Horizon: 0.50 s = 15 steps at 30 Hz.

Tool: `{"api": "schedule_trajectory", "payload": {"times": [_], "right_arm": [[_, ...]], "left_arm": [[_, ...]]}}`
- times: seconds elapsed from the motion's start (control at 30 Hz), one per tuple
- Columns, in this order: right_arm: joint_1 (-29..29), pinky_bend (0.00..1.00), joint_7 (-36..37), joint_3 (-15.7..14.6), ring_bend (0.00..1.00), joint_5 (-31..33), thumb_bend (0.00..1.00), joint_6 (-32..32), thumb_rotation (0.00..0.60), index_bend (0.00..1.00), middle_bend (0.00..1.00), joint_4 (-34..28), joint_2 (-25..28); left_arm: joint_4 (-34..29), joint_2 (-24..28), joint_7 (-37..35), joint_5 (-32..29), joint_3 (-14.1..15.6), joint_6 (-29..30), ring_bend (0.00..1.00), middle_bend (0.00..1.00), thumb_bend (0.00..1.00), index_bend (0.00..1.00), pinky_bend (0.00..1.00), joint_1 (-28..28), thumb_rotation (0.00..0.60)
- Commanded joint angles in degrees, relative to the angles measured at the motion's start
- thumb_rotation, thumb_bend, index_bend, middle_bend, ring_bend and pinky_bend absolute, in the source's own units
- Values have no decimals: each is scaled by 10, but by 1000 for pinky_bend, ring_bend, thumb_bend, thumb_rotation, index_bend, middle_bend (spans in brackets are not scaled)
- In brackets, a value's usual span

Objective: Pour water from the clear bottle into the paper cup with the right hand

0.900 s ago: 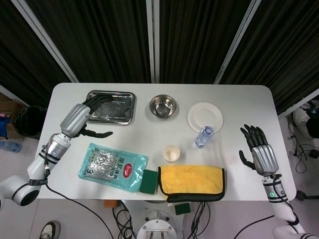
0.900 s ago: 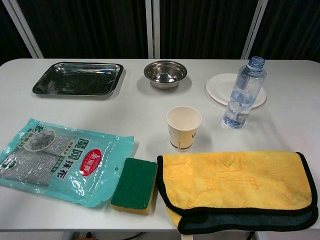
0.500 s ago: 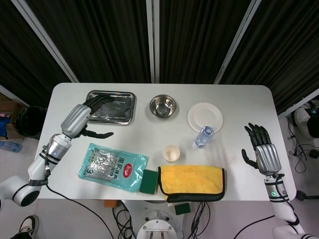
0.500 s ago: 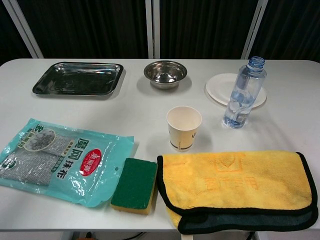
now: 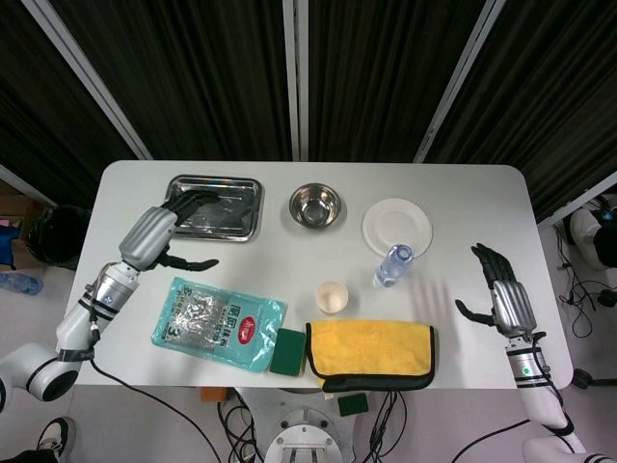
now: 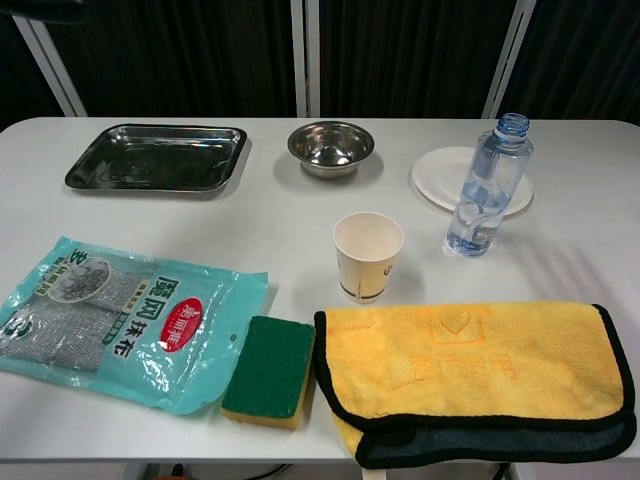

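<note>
The clear bottle (image 5: 391,266) (image 6: 488,190) stands upright and uncapped, partly filled with water, just in front of the white plate. The empty paper cup (image 5: 331,297) (image 6: 367,255) stands to its left, behind the yellow cloth. My right hand (image 5: 503,292) hovers open over the table's right side, well to the right of the bottle, holding nothing. My left hand (image 5: 166,230) is open near the front left corner of the steel tray, fingers spread, empty. Neither hand shows clearly in the chest view.
A steel tray (image 5: 214,206), a steel bowl (image 5: 315,204) and a white plate (image 5: 396,227) line the far side. A folded yellow cloth (image 5: 370,352), a green sponge (image 5: 286,351) and a teal packet of scourers (image 5: 218,322) lie along the near edge.
My right hand has drifted a little toward the near right and turned slightly. The left hand has shifted slightly. Bottle and cup have not moved.
</note>
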Motion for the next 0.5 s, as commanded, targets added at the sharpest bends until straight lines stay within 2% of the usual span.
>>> {"api": "schedule_trajectory", "payload": {"times": [0.03, 0.1, 0.17, 0.37, 0.5], "right_arm": [[18, 0, 56, 2, 0, 25, 149, -64, 600, 0, 0, -30, 14], [30, 0, 91, 6, 0, 33, 82, -95, 600, 0, 0, -33, 16], [42, 0, 127, 12, 0, 38, 62, -120, 600, 0, 0, -30, 13], [74, 0, 204, 26, 0, 40, 55, -170, 600, 0, 0, -3, -13], [94, 0, 209, 31, 0, 40, 56, -189, 600, 0, 0, 27, -35]], "left_arm": [[7, -6, 8, 2, 5, -1, 121, 151, 89, 163, 196, 1, 375], [23, -17, 40, 5, 9, 7, 120, 151, 89, 165, 194, 4, 368], [36, -30, 77, 7, 14, 14, 120, 151, 90, 166, 191, 7, 365], [51, -44, 109, 10, 20, 22, 120, 151, 89, 167, 188, 12, 362], [55, -48, 125, 13, 22, 30, 120, 151, 89, 167, 187, 15, 362]]}}
